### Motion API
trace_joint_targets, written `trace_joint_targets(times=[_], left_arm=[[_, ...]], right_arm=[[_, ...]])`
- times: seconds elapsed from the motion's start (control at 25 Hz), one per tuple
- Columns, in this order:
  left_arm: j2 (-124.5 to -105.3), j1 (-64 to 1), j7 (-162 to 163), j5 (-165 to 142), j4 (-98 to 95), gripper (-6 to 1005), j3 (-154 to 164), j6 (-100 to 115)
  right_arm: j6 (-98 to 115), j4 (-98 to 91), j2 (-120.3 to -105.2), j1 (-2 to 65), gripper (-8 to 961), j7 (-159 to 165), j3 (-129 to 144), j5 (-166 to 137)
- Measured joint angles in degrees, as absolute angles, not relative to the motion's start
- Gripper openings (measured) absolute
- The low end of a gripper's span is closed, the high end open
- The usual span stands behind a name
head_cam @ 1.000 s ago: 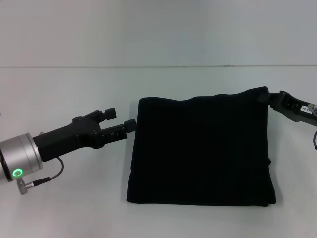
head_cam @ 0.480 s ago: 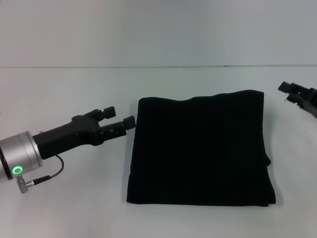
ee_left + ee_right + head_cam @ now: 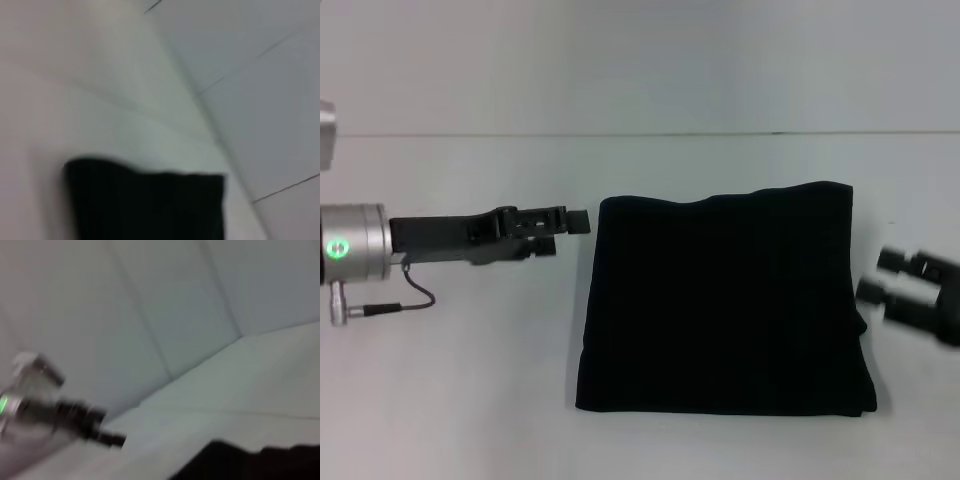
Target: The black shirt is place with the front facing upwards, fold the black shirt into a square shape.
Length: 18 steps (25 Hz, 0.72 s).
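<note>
Head view: folded black shirt on white table, left pincer apart beside it, right pincer likewise.

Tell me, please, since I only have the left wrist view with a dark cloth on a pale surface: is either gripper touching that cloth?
Observer: No. In the head view the left gripper hangs just off the black shirt, beside its far left corner.
Operator: Thank you. And the right gripper?
Observer: The right gripper is open beside the shirt's right edge, holding nothing.
Operator: Does the fold look square?
Observer: Roughly; the head view shows a compact, four-sided fold lying flat on the table.
</note>
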State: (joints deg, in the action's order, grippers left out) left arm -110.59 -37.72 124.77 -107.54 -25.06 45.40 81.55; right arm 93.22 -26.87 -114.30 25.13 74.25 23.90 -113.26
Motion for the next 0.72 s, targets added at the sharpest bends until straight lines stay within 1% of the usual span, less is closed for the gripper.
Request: trace_joint_targets(times=[0.04, 0.08, 0.16, 0.28, 0.32, 0.4, 0.52, 0.64, 0.72], left_arm=[[-109.90, -38.79, 129.33, -109.47, -24.96, 946, 46.34, 80.80], [-109.62, -39.46, 131.58, -110.93, -24.96, 946, 46.53, 79.94], [-109.50, -40.76, 135.52, -113.81, -24.95, 946, 46.82, 77.68], [-110.25, -41.88, 138.25, -116.32, -24.88, 946, 47.30, 73.29], [-110.58, -42.27, 138.57, -116.88, -24.74, 946, 47.46, 71.89], [-111.34, -43.29, 139.13, -117.98, -24.17, 946, 47.79, 68.94], [-112.46, -44.44, 139.30, -118.68, -23.36, 945, 47.96, 65.63], [-114.29, -44.92, 138.69, -118.82, -23.21, 946, 48.09, 61.00], [-115.18, -45.40, 138.01, -118.90, -23.12, 946, 48.47, 58.66]], right_arm=[[93.24, -26.88, -114.78, 24.56, 748, 71.22, 23.91, -114.28], [93.06, -26.90, -115.29, 23.88, 747, 67.67, 23.88, -115.19], [92.17, -26.82, -116.59, 22.69, 747, 61.63, 23.86, -116.38], [90.21, -26.79, -118.54, 21.04, 747, 55.04, 23.85, -116.91], [89.48, -26.83, -118.98, 20.69, 747, 53.85, 23.85, -117.13], [88.53, -26.68, -119.37, 20.49, 747, 52.87, 23.90, -118.17], [88.25, -26.49, -119.41, 20.84, 747, 52.76, 23.91, -120.05], [88.25, -26.47, -119.43, 21.06, 748, 52.77, 23.91, -120.83], [88.32, -26.46, -119.45, 21.06, 748, 52.73, 23.91, -121.06]])
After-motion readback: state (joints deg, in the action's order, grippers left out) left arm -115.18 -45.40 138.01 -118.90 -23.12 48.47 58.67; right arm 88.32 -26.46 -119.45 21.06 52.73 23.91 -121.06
